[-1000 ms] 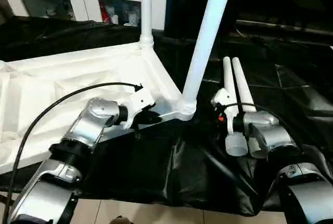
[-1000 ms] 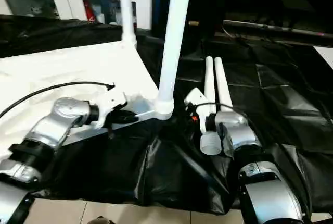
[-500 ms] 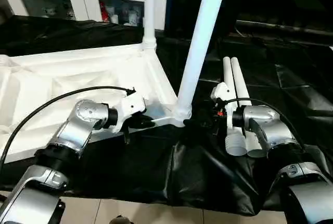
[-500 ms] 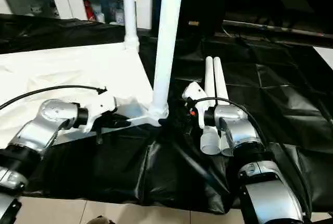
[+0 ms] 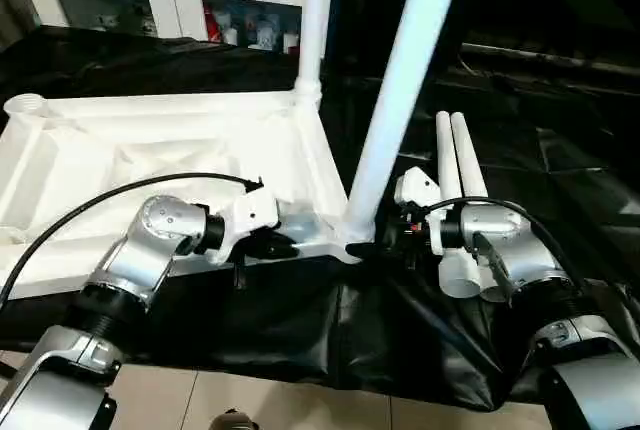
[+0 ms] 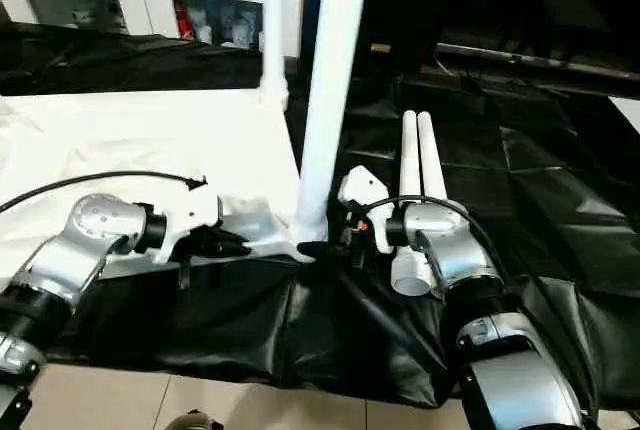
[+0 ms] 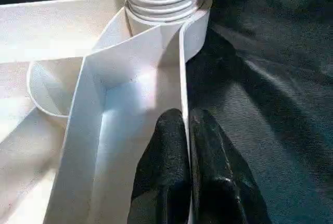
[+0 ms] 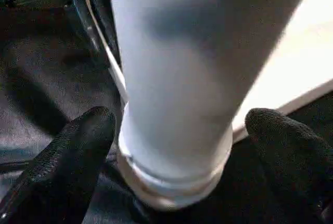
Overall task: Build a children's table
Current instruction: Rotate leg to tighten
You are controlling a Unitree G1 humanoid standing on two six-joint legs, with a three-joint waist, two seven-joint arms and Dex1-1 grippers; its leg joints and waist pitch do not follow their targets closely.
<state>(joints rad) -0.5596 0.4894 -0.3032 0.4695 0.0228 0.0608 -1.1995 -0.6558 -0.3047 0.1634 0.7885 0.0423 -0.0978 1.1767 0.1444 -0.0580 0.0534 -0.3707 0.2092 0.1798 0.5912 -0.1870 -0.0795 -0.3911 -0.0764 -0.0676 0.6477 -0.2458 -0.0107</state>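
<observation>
The children's table (image 5: 150,150) lies upside down on black sheeting (image 5: 560,170). Two legs stand in sockets; two legs (image 5: 452,165) lie beside it, apparently unfitted. Left hand (image 7: 188,130) pinches the rim; right hand (image 8: 177,125) gapes around the nearer upright leg (image 5: 400,100).

2 head eyes look down over the table top (image 5: 150,140); both wrist views sit close at its near leg (image 8: 171,78).

Black sheet (image 5: 560,180) carries upturned table top (image 5: 130,150), two loose legs (image 5: 455,165).
</observation>
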